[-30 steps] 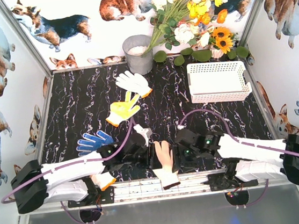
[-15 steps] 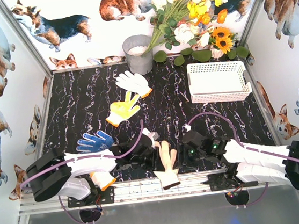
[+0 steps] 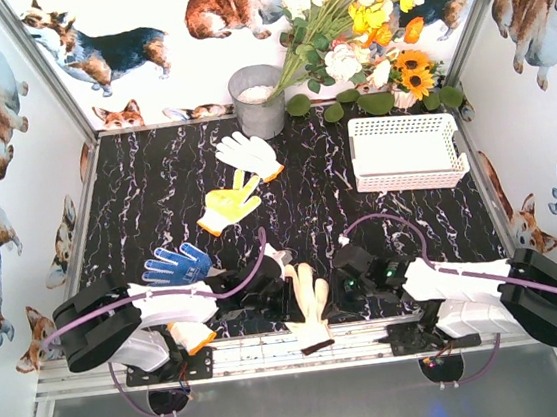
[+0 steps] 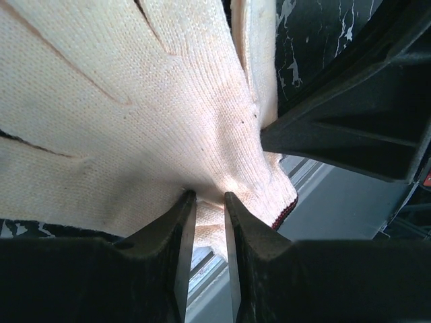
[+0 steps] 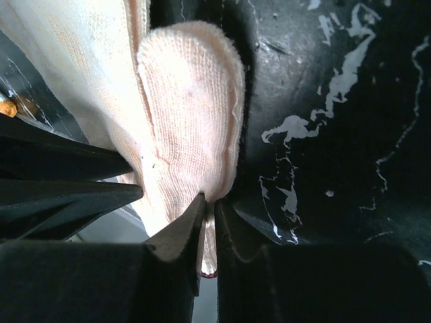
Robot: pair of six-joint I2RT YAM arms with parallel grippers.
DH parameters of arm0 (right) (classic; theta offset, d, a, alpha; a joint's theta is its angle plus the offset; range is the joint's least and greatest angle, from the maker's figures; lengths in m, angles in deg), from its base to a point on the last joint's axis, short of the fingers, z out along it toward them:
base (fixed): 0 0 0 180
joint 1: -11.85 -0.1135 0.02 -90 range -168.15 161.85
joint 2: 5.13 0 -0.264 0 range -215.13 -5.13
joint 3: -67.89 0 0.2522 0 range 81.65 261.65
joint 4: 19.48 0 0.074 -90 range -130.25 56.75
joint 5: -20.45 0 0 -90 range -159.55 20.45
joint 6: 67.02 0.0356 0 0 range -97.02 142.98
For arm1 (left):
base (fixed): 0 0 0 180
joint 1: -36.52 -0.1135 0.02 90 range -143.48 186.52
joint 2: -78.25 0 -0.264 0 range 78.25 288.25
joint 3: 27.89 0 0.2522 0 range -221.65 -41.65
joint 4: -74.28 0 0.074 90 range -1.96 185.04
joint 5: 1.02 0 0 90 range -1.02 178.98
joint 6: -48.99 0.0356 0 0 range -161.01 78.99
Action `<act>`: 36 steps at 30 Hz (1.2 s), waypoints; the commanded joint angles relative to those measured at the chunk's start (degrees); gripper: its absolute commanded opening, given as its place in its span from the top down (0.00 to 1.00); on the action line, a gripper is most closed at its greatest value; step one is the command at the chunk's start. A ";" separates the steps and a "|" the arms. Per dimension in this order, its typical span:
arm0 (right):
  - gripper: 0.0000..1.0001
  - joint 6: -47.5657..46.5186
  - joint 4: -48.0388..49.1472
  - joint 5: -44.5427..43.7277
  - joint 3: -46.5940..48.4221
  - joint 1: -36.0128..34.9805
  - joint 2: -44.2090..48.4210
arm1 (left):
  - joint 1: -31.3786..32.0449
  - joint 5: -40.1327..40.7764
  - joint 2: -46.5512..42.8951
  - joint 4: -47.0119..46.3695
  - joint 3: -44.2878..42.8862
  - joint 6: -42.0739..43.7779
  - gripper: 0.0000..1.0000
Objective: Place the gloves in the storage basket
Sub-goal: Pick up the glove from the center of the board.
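from above, we see the beige glove (image 3: 309, 301) lying at the near edge of the black marble table (image 3: 155, 182), fingers pointing far, its cuff over the near rail. the left gripper (image 3: 287, 296) meets it from the left and the right gripper (image 3: 332, 296) from the right. the blue glove (image 3: 176, 265) lies just far of the left arm. the yellow glove (image 3: 228, 204) is farther back and the white glove (image 3: 248, 154) farther still, near the grey bucket (image 3: 258, 100). the storage basket (image 3: 411, 181) sits at the far right, well apart from all the gloves, with flowers (image 3: 358, 18) behind it.

in the left wrist view, we find the left gripper (image 4: 210, 215) drawn narrow, with a fold of the beige glove (image 4: 135, 101) pinched between its fingers, close to the dark-trimmed cuff. the other arm's dark finger presses in from the right.

in the right wrist view, we see the right gripper (image 5: 209, 208) nearly closed, its jaws nipping the edge of the beige glove (image 5: 192, 114) where one rounded knit lobe lies against the table. the left arm's fingers show as dark wedges on the left.
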 commanded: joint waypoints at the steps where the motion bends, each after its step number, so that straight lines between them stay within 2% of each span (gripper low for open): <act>1: 0.92 2.05 4.70 -2.68 0.18 0.23 -1.58 | -1.22 4.27 1.85 0.00 2.08 1.49 0.81; 5: 1.00 4.37 6.45 -7.18 0.52 0.73 -2.16 | -3.59 4.92 1.86 -0.39 2.25 3.76 0.81; 9: 1.00 4.03 7.78 -10.29 1.39 2.01 -2.95 | -5.49 3.64 3.53 -0.13 -0.45 8.10 0.80; 16: 1.00 3.03 3.60 -12.40 4.05 6.28 -3.93 | -9.89 4.80 6.35 5.53 -7.15 17.57 0.77; 20: 1.00 2.25 -0.69 -10.90 7.33 8.51 -4.14 | -10.71 7.28 5.23 10.20 -13.31 25.35 0.68; 25: 1.00 1.60 -7.43 -10.68 12.68 9.16 -5.77 | -10.62 9.07 2.62 12.90 -18.57 33.42 0.49; 30: 1.00 4.75 -9.36 -9.24 15.90 9.93 -7.44 | -9.62 13.08 -3.56 9.43 -14.55 35.72 0.38; 36: 1.00 9.18 -10.15 -4.02 18.72 11.68 -9.84 | -5.41 19.81 -10.02 4.94 -8.66 34.85 0.30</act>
